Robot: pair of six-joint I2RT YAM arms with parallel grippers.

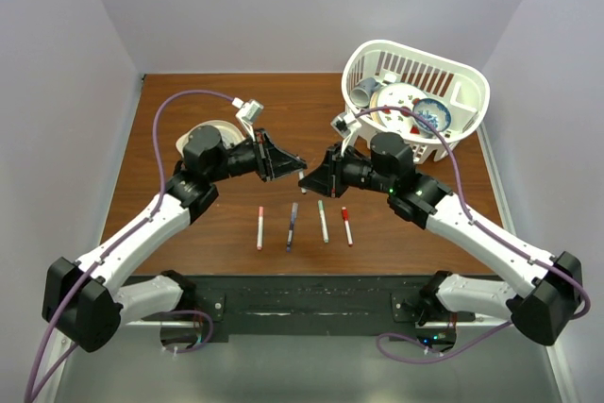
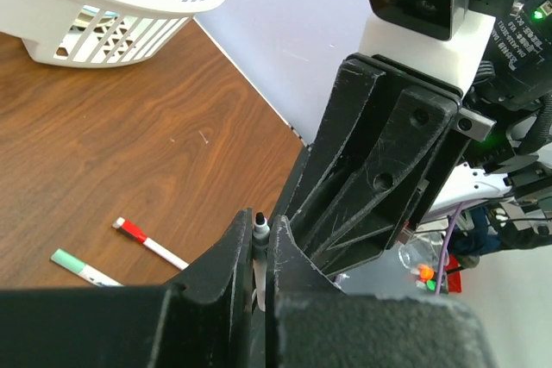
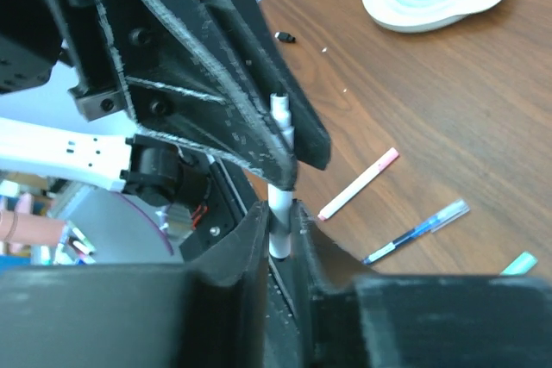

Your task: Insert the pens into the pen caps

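Brown wood-grain desk (image 1: 189, 243), smooth with a faint sheen. White plastic basket (image 2: 129, 13), glossy. The left hand (image 2: 261, 252) and right hand (image 3: 278, 221) are matt black plastic, scuffed with pale scratches. The white pen (image 3: 280, 114) looks like smooth plastic.

A robotics lab cell, to judge by the brown wooden desk (image 1: 283, 106) boxed in by plain pale walls (image 1: 302, 7), with the left arm (image 1: 142, 233) and right arm (image 1: 481, 244) bolted along its near edge.

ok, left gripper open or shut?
Shut. The left gripper clamps the white pen, a finger tight on each side of the barrel.
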